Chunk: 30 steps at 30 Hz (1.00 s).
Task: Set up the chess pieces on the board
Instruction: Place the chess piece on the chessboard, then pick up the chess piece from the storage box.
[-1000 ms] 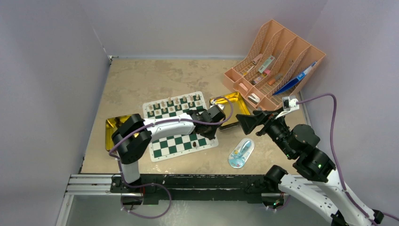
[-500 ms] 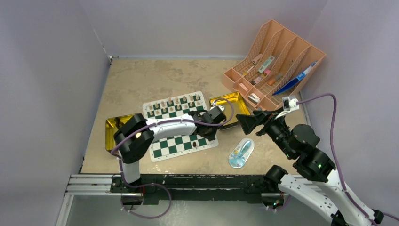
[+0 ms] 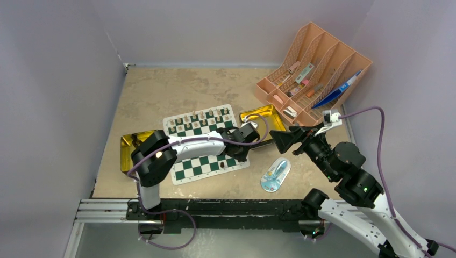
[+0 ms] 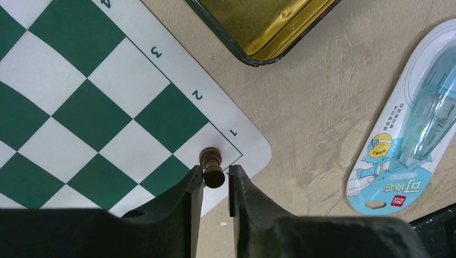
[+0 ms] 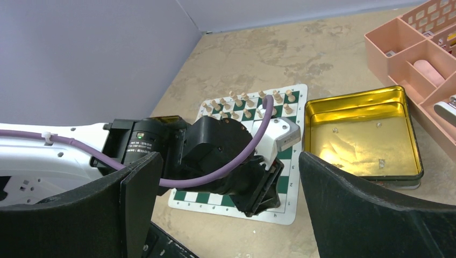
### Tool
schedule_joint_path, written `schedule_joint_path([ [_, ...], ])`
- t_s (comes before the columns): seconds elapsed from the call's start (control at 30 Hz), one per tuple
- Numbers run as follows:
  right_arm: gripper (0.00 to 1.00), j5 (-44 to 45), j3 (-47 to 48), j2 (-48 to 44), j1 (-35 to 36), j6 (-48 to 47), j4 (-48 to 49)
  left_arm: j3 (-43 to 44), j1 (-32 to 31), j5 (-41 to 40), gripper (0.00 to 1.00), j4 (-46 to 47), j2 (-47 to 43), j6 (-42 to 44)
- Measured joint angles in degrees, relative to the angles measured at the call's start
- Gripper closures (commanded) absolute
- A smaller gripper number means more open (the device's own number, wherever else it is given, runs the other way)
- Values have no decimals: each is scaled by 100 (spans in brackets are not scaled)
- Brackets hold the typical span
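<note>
Dark piece (image 4: 211, 161) upright on board (image 4: 97, 115) corner, between slightly parted left tool (image 4: 215, 171) jaws

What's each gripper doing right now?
Left gripper: slightly open, straddling a dark chess piece standing on the board, gap visible.
Right gripper: wide open, empty.

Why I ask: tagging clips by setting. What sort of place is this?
Likely a robot test cell: plain lavender walls around a beige stone-look tabletop, two white-and-black robot arms at its edge.
</note>
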Motion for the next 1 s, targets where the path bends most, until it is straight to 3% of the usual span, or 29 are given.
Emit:
schedule_joint_path([
  [0.17, 1, 0, 0, 0, 0, 0, 0, 0, -4, -22, 58, -9, -4, 13],
  [0.53, 1, -50, 0, -2, 0, -2, 0, 7, -4, -37, 57, -50, -310, 11],
  [0.7, 1, -122, -2, 0, 0, -2, 2, 173, 55, -201, 51, -170, -678, -164],
  [1.0, 1, -522, -173, 136, 0, 13, 190, 422, 1300, -501, 43, -750, -1375, -610],
])
